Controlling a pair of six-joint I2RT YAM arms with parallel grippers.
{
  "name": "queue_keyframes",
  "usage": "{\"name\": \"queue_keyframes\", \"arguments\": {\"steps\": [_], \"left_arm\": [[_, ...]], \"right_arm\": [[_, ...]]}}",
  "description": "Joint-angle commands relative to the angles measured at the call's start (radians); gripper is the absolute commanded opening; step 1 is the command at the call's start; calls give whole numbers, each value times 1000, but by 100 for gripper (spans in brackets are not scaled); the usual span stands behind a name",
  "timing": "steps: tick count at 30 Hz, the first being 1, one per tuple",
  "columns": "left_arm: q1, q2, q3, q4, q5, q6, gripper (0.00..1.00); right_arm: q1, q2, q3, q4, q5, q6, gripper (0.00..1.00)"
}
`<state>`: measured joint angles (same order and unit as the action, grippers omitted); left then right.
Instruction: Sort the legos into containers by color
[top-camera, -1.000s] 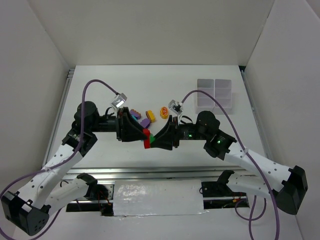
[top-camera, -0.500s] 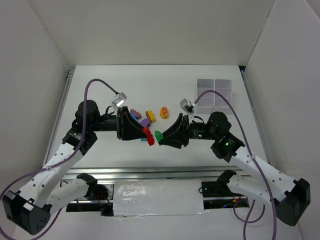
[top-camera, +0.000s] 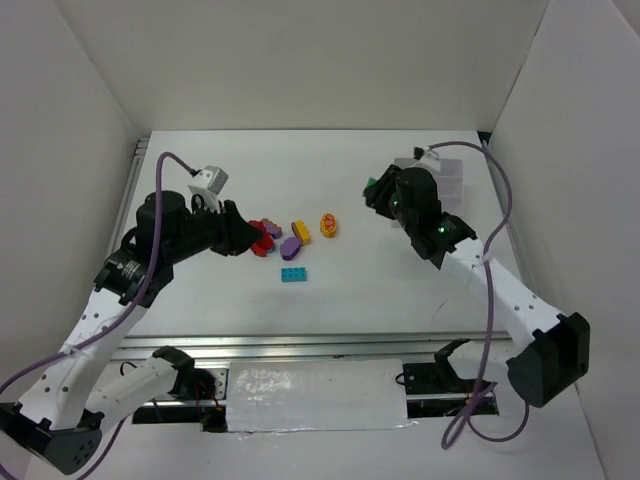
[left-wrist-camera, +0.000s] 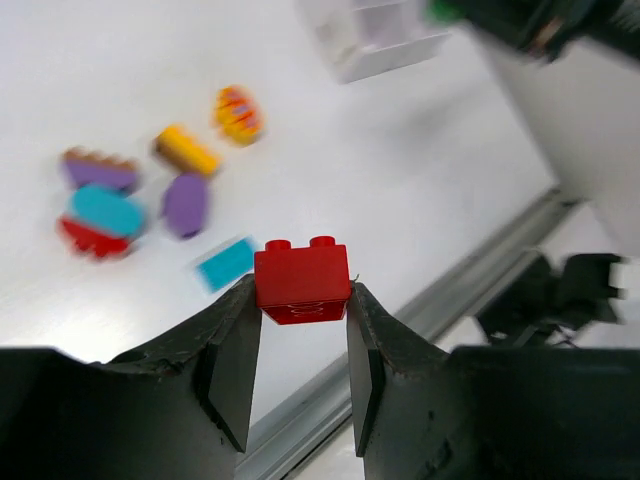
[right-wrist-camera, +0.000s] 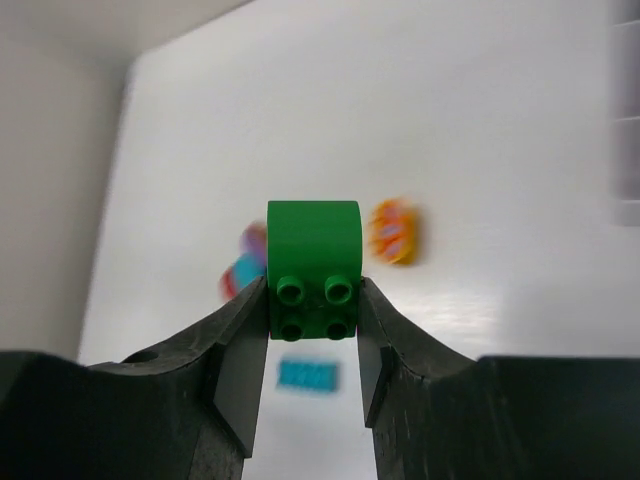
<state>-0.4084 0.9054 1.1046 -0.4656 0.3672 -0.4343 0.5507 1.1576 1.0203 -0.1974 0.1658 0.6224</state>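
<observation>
- Grip on the left: the left claw (left-wrist-camera: 302, 296) was closed on a red brick (left-wrist-camera: 302, 282). It pinched the two side faces, studs up, so the brick sat square and would likely not twist.
- It hung above the left half of the bench (top-camera: 330, 165), beside the loose pile and well apart from the tray. Carrying the brick across to a cell looked like its next job.
- Loose legos lay mid-bench, unsorted: a red, purple and cyan cluster (top-camera: 264, 234), a yellow brick (top-camera: 300, 231), a purple oval (top-camera: 290, 245) and an orange oval (top-camera: 327, 224). A cyan brick (top-camera: 293, 274) lay nearest the near edge.
- The right claw (right-wrist-camera: 313, 305) was clamped partway shut on a green brick (right-wrist-camera: 313, 250), its studs facing the wrist camera. It was raised off the bench at the tray's left side, probably lined up for a drop.
- The tray (top-camera: 458, 172) sat toward the far right corner, partly hidden by the right arm. No lego could be made out in the cells that showed.
</observation>
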Motion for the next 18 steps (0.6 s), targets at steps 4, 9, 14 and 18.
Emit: {"name": "queue_keyframes", "arguments": {"steps": [4, 9, 14, 18], "left_arm": [[9, -102, -161, -85, -341, 45, 0], [17, -88, -160, -113, -363, 49, 0], [19, -71, -160, -116, -344, 58, 0], [26, -77, -161, -110, -323, 62, 0]], "right_arm": [[-240, 210, 226, -310, 479, 436, 0], [-322, 407, 469, -402, 451, 597, 0], [-365, 589, 633, -483, 391, 698, 0], [-379, 631, 640, -447, 333, 763, 0]]}}
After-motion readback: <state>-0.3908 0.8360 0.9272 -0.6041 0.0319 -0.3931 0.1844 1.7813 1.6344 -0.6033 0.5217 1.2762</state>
